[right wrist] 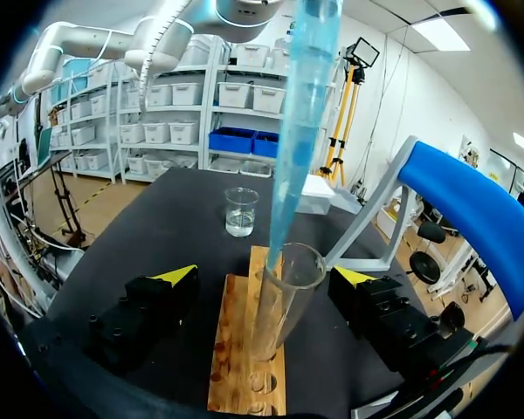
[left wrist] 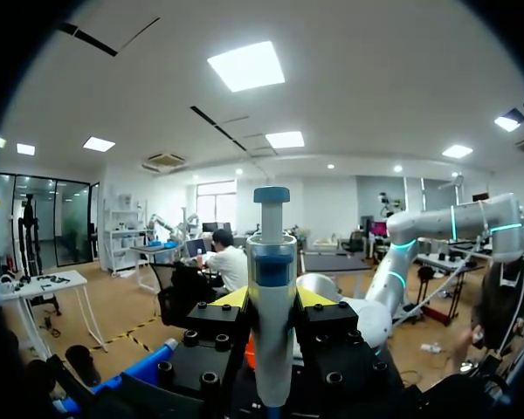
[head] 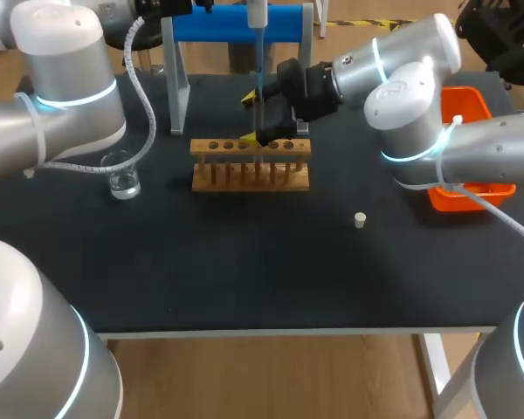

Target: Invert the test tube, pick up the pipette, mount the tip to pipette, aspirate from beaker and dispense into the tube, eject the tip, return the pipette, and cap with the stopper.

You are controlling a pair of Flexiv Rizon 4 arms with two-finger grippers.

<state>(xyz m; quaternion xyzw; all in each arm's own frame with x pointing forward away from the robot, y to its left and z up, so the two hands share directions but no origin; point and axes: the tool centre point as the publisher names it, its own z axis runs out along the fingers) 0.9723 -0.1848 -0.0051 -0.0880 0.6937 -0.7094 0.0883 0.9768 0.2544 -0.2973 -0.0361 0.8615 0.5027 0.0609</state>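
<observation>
Head view: dispensing looks to be in hand. The pipette hangs over the wooden rack, with the glass beaker well aside and the small stopper lying loose. Left wrist view: the left gripper clamps the pipette's smooth plastic barrel. Right wrist view: the right gripper stands wide, flanking the clear test tube without touching it. The tapered blue tip is seemingly just inside the tube's mouth, so the next move is a straight lift out.

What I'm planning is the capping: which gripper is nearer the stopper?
Right. The right gripper is at the rack, open around the test tube, behind the stopper. The left gripper holds the pipette high above the rack, farther off.
</observation>
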